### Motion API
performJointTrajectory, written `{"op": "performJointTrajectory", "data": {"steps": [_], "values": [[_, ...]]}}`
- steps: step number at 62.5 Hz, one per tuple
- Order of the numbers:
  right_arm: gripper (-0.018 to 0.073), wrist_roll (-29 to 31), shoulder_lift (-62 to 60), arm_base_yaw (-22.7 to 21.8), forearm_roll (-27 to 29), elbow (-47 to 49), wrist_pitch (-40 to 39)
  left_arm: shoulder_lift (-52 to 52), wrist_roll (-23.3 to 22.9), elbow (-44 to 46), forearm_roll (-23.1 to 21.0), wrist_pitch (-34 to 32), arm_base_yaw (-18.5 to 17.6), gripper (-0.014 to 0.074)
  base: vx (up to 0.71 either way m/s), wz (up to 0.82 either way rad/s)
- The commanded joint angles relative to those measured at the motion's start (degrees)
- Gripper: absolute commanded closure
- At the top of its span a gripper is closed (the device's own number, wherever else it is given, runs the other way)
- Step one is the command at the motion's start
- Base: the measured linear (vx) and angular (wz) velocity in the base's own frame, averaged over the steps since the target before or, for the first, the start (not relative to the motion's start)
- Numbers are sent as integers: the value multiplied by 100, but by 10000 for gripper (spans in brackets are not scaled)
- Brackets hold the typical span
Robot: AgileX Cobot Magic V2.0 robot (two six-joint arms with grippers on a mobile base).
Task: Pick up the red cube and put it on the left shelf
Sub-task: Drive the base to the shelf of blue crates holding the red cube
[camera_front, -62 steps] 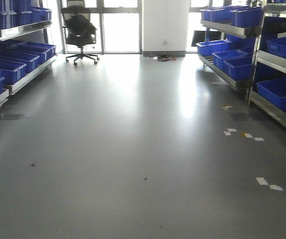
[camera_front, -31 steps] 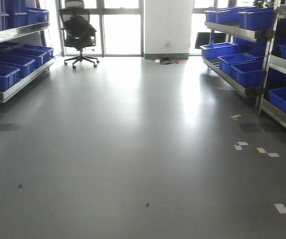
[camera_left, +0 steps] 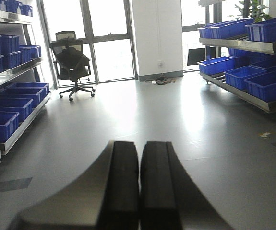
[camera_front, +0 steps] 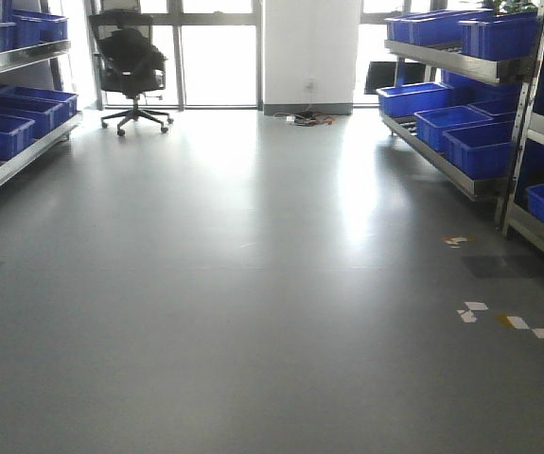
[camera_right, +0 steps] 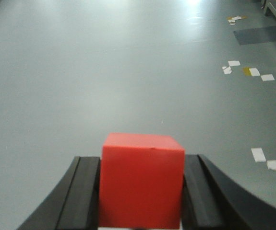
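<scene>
The red cube (camera_right: pixel 142 179) sits between the black fingers of my right gripper (camera_right: pixel 141 165), which is shut on it, held above the grey floor. My left gripper (camera_left: pixel 139 148) is nearly shut with nothing in it, its two black pads nearly together. The left shelf (camera_front: pixel 16 142) is a metal rack along the left wall, loaded with blue bins (camera_front: pixel 7 118); it also shows in the left wrist view as a metal rack (camera_left: pixel 13 74). Neither gripper shows in the front view.
A right metal rack (camera_front: pixel 461 113) with blue bins lines the right wall. A black office chair (camera_front: pixel 130 66) stands at the far left by the windows. Cables (camera_front: pixel 307 117) lie by the white pillar. White tape scraps (camera_front: pixel 499 320) mark the floor at right.
The front view has advanced down the aisle and swung slightly: both racks slid outward, the chair moved left, and the floor tape marks shifted lower and to the right.
</scene>
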State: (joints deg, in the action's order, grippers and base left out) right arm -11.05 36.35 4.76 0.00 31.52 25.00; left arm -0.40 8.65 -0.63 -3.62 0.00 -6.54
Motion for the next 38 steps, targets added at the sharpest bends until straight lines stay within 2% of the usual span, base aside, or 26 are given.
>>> {"op": "performJointTrajectory", "data": {"steps": [1, 38], "values": [[492, 22, 1, -9, -76, 170, -508, 46, 0, -126, -37, -483, -34, 491, 61, -11], [492, 22, 1, -9, -76, 170, -508, 46, 0, -126, -37, -483, -34, 491, 62, 1]]}}
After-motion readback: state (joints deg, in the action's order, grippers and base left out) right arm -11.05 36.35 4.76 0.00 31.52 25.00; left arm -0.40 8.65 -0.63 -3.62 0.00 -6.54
